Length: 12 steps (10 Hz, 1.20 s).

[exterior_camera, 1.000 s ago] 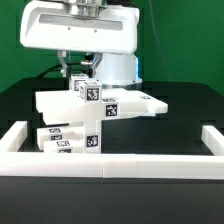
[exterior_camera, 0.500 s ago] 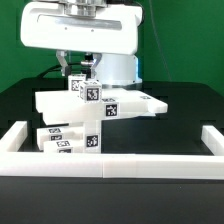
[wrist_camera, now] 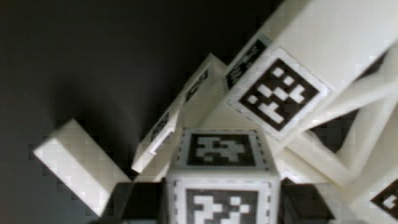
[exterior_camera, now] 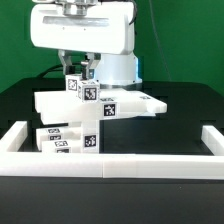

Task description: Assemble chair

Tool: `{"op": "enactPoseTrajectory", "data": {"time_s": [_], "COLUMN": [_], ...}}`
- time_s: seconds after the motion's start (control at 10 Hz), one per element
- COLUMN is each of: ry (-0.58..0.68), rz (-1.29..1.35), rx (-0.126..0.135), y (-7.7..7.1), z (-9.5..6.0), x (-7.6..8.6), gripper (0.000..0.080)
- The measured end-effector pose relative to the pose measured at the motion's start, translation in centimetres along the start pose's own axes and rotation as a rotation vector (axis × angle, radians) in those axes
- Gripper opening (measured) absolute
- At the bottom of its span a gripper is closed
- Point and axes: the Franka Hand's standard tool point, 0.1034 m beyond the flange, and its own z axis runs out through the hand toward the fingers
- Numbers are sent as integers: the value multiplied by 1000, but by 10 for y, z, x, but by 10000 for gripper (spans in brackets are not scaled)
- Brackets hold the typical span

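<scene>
The partly built white chair (exterior_camera: 100, 108) stands on the black table in the exterior view. Its slatted backrest lies level on the upright seat (exterior_camera: 70, 140). My gripper (exterior_camera: 79, 75) hangs right above it, fingers (exterior_camera: 66, 68) down either side of a small tagged chair piece (exterior_camera: 80, 88) on top of the stack. In the wrist view the same tagged piece (wrist_camera: 217, 195) sits between my dark fingers (wrist_camera: 134, 200), with the gripper (wrist_camera: 217, 205) shut on it. White chair bars (wrist_camera: 285, 80) spread out beyond it.
A long low white border rail (exterior_camera: 110, 165) runs along the front, with raised ends at the exterior view's left (exterior_camera: 20, 135) and right (exterior_camera: 205, 140). The robot's white base (exterior_camera: 122, 68) stands behind the chair. A green backdrop is behind.
My gripper body has turned and looks a little narrower. The tagged piece between my fingers has shifted slightly toward the exterior view's left. The rest of the chair has also shifted slightly left.
</scene>
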Motion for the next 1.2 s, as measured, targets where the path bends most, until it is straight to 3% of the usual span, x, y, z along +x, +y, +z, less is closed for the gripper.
{"op": "enactPoseTrajectory", "data": {"time_s": [0.4, 0.6, 0.7, 0.8, 0.9, 1.0, 1.2], "ry": [7, 8, 8, 8, 8, 8, 4], "rz": [358, 412, 393, 364, 319, 227, 32], "rx": [0, 0, 0, 0, -2, -3, -4], "y": [0, -1, -1, -1, -1, -2, 0], "z": [0, 0, 0, 0, 0, 1, 2], "x": [5, 5, 5, 5, 5, 4, 3], "gripper": [285, 285, 367, 505, 505, 623, 641]}}
